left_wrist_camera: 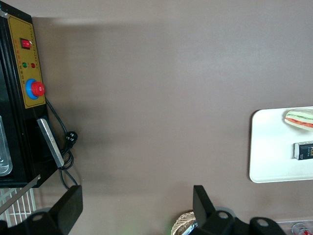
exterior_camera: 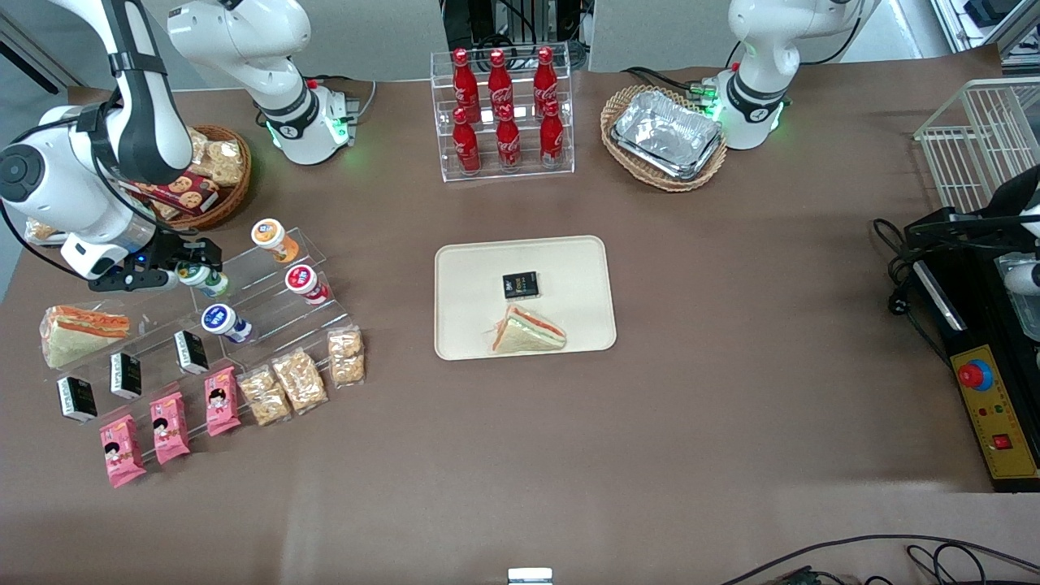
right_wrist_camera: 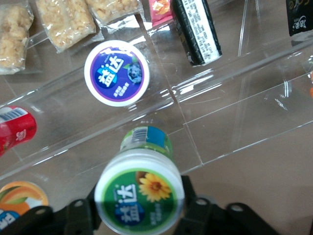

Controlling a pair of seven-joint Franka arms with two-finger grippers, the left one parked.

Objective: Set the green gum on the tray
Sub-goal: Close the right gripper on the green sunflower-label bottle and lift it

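The green gum (exterior_camera: 205, 279) is a white canister with a green-rimmed lid, lying at the upper step of a clear acrylic rack (exterior_camera: 268, 305) toward the working arm's end of the table. My right gripper (exterior_camera: 193, 273) is at the canister, with its fingers still closing around the lid. In the right wrist view the green gum (right_wrist_camera: 139, 198) fills the space between the fingers of the gripper (right_wrist_camera: 140, 208). The cream tray (exterior_camera: 471, 268) lies at the table's middle and also shows in the left wrist view (left_wrist_camera: 269, 147). It holds a sandwich (exterior_camera: 528, 331) and a black pack (exterior_camera: 520, 284).
On the rack beside the green gum are an orange-lidded canister (exterior_camera: 268, 233), a red-lidded one (exterior_camera: 301, 280) and a blue-lidded one (exterior_camera: 219, 318). Black packs, pink packs and snack bags lie nearer the camera. A cola bottle rack (exterior_camera: 504, 106) and a basket of foil trays (exterior_camera: 666, 134) stand farther away.
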